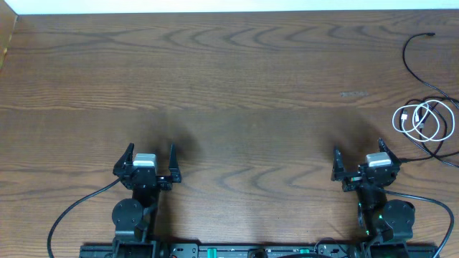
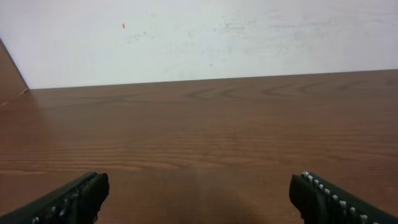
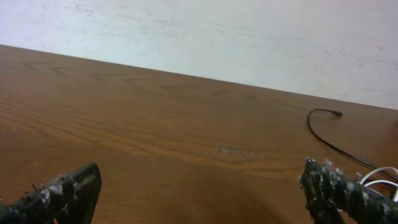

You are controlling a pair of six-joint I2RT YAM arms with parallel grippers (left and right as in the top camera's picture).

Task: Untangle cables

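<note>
A short white cable (image 1: 418, 119) lies coiled at the table's right edge, tangled with loops of a thin black cable (image 1: 446, 132). One black strand (image 1: 407, 51) runs up to a small plug at the far right. In the right wrist view the black strand (image 3: 323, 142) and a bit of white cable (image 3: 379, 177) show at the right. My left gripper (image 1: 150, 154) is open and empty at the near left, also seen in its wrist view (image 2: 198, 190). My right gripper (image 1: 358, 154) is open and empty, left of and nearer than the bundle, with its fingers apart (image 3: 200, 186).
The brown wooden table (image 1: 229, 86) ends at a white wall behind. A faint scuff mark (image 1: 353, 94) lies left of the cables. Thick black arm wires (image 1: 72, 211) trail from both arm bases at the near edge.
</note>
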